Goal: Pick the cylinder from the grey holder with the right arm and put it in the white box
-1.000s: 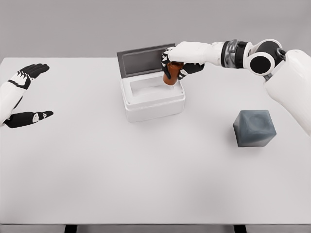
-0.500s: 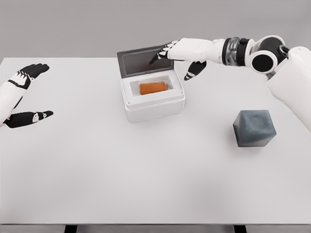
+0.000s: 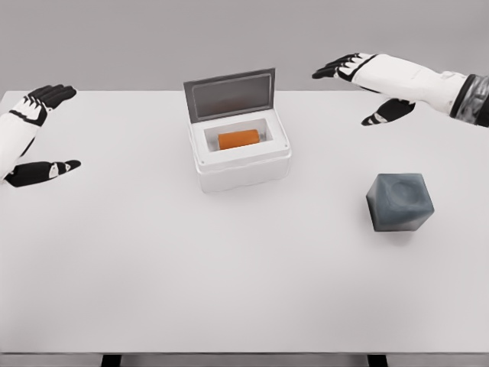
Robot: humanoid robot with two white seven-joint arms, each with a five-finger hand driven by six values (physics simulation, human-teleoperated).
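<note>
Broadly, the worktop (image 3: 229, 290) fills most of the frame: a flat, matte, pale grey-white slab with a plain grey wall behind it.

The white box (image 3: 241, 160) sits at upper centre, a chunky rounded-edge tub with thick walls and a grey hinged lid (image 3: 231, 94) standing open at its far side. To the lower right of it, well apart, rests the grey holder (image 3: 399, 201), a dull slate block with bevelled, faceted corners; nothing shows sticking out of it.

The right hand (image 3: 365, 80) hangs in the upper right of the frame, above the worktop's far edge, on a smooth white forearm. Its dark fingers (image 3: 328, 70) are spread and relaxed and hold nothing. The left hand (image 3: 34, 138) shows at the left edge, likewise splayed and empty, slightly farther up the picture than before.

The cylinder (image 3: 239, 139) is smallest: a short, smooth orange piece lying on its side in the box's recess, long axis running left to right across the picture. It lies to the lower left of the right hand, clear of the fingers, and the right hand is the nearer of the two. By my reading the placing is done, and the right arm has already drawn away from the box, clear of the raised lid.
</note>
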